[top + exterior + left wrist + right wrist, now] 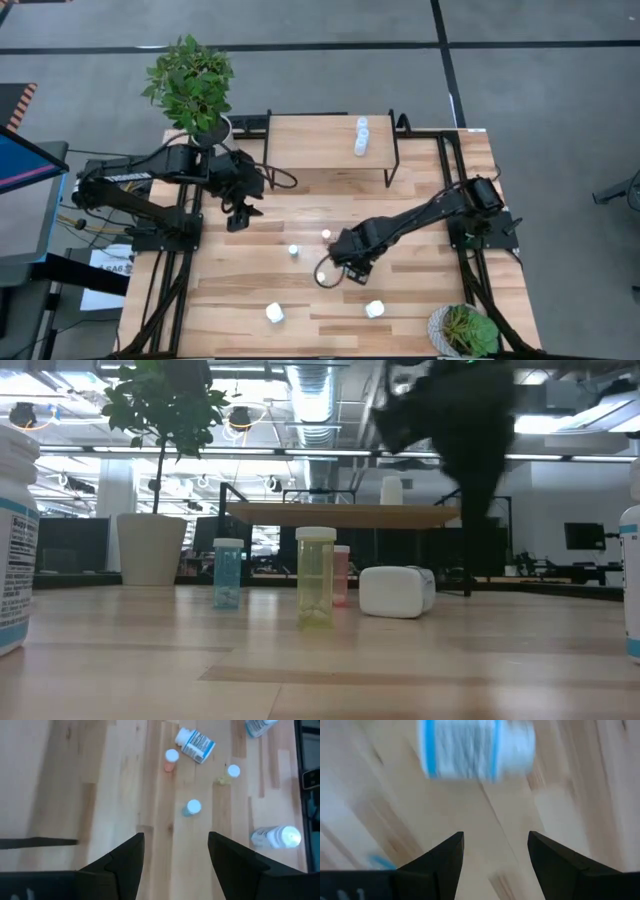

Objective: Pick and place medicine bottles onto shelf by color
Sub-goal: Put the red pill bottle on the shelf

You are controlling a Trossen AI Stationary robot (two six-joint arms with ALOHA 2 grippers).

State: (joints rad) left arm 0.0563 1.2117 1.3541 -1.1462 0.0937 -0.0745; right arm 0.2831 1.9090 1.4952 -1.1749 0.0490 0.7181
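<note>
— Bottles first: where are they found?

— Two white bottles [361, 137] are set on the shelf [300, 150], toward its right end. The rest are on the desk [230, 300]. A blue vial [228, 573], a yellowish vial [316, 575] and a pinkish vial [341, 575] are seen upright near the middle, with a large white bottle [396, 591] lying on its side just beside them. Two more white bottles [274, 313] are placed nearer the front edge, well apart from each other.

— And the right gripper [348, 262]?

— It is held low over the desk's middle, by the lying bottle; its jaws are spread wide and nothing is held. In the right wrist view, the label of that bottle [470, 750] is seen beyond the fingers.

— The left gripper [240, 213]?

— It is hung near the shelf's left end, jaws likewise wide and empty, pointed toward the vials.

— Anything else?

— A leafy plant [190, 85] is seen at the back left corner, a smaller potted plant [462, 332] at the front right.
</note>
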